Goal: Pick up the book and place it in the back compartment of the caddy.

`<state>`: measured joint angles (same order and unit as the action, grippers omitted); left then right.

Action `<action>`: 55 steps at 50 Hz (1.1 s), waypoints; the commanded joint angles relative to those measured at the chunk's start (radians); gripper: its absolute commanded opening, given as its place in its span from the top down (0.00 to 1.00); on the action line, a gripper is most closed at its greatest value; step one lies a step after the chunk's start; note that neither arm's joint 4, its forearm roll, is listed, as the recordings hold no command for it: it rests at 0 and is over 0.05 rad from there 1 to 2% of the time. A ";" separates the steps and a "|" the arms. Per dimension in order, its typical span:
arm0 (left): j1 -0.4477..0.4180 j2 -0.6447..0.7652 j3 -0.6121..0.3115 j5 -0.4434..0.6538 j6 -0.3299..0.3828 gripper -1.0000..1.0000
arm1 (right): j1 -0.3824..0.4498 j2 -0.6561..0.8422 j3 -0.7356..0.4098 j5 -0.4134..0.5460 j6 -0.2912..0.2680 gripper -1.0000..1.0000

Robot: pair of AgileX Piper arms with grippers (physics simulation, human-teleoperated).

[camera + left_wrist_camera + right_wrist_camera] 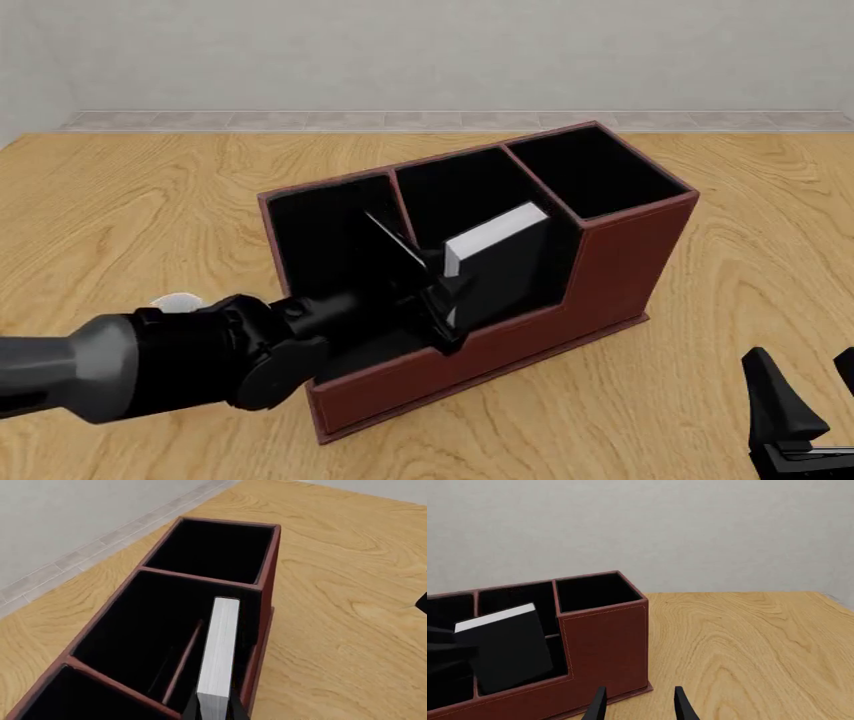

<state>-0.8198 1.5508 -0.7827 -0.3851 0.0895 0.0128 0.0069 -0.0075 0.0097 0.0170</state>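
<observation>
The reddish-brown caddy (627, 250) stands mid-table with its stepped low wall toward me. My left gripper (441, 295) is shut on the book (501, 255), a black hardback with white page edges. The book leans inside the near middle compartment (243, 645), between the thin low divider (181, 662) and the cut-down outer wall. In the right wrist view the book (507, 645) shows tilted behind that low wall, which hides its bottom edge. In the left wrist view the book's pages (220, 650) run out from the left gripper (215, 711). My right gripper (807, 400) hangs open near the table's front right, off the caddy.
The tall-walled square cell (601, 175) is at the caddy's right end and the long full-depth cell (320, 230) at its left. A small white object (174, 300) peeks out behind the left arm. Bare wooden table (747, 300) lies to the caddy's right.
</observation>
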 commanded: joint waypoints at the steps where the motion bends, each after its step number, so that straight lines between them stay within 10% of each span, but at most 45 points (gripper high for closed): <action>1: -0.006 0.027 -0.017 -0.031 0.016 1.00 | 0.000 0.000 0.000 0.000 0.000 0.00; 41: 0.008 0.090 -0.049 -0.041 0.002 1.00 | 0.000 0.000 0.000 0.000 0.000 0.00; 42: 0.007 0.090 -0.048 -0.043 0.002 0.00 | 0.000 0.000 0.000 0.000 0.000 0.00; 55: 0.000 0.082 -0.038 -0.033 -0.002 0.00 | 0.000 0.000 0.000 0.000 0.000 0.00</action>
<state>-0.8189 1.6396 -0.8217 -0.4243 0.0841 0.0127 0.0069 -0.0075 0.0097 0.0171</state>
